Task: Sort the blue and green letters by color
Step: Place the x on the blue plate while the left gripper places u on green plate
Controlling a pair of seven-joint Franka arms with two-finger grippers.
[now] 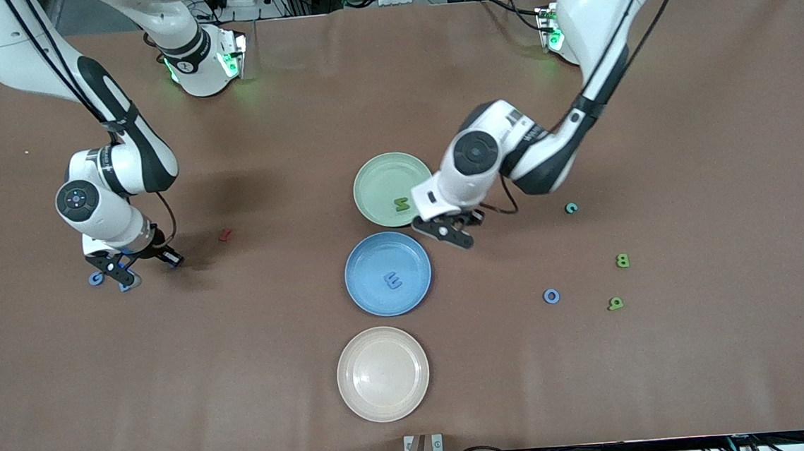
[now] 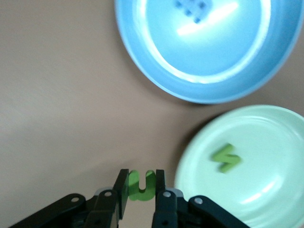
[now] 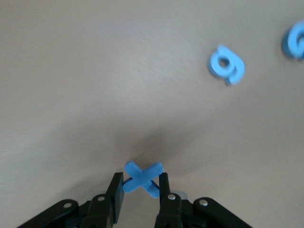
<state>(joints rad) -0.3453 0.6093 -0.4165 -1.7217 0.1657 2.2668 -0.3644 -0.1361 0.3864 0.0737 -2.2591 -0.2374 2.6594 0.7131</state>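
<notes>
My left gripper (image 1: 454, 234) is shut on a green u (image 2: 141, 185), over the table beside the green plate (image 1: 370, 174) and the blue plate (image 1: 360, 260). A green Z (image 1: 401, 203) lies in the green plate and a blue E (image 1: 392, 280) in the blue plate. My right gripper (image 1: 124, 275) is shut on a blue X (image 3: 142, 176), low over the table at the right arm's end. A blue g (image 3: 226, 64) lies beside it. A green B (image 1: 622, 260), a green g (image 1: 615, 303), a blue O (image 1: 551, 296) and a teal-blue letter (image 1: 570, 207) lie loose at the left arm's end.
A beige plate (image 1: 382, 373) stands nearer to the front camera than the blue plate. A small dark-red letter (image 1: 225, 234) lies between my right gripper and the plates. Another blue letter (image 3: 294, 42) shows at the edge of the right wrist view.
</notes>
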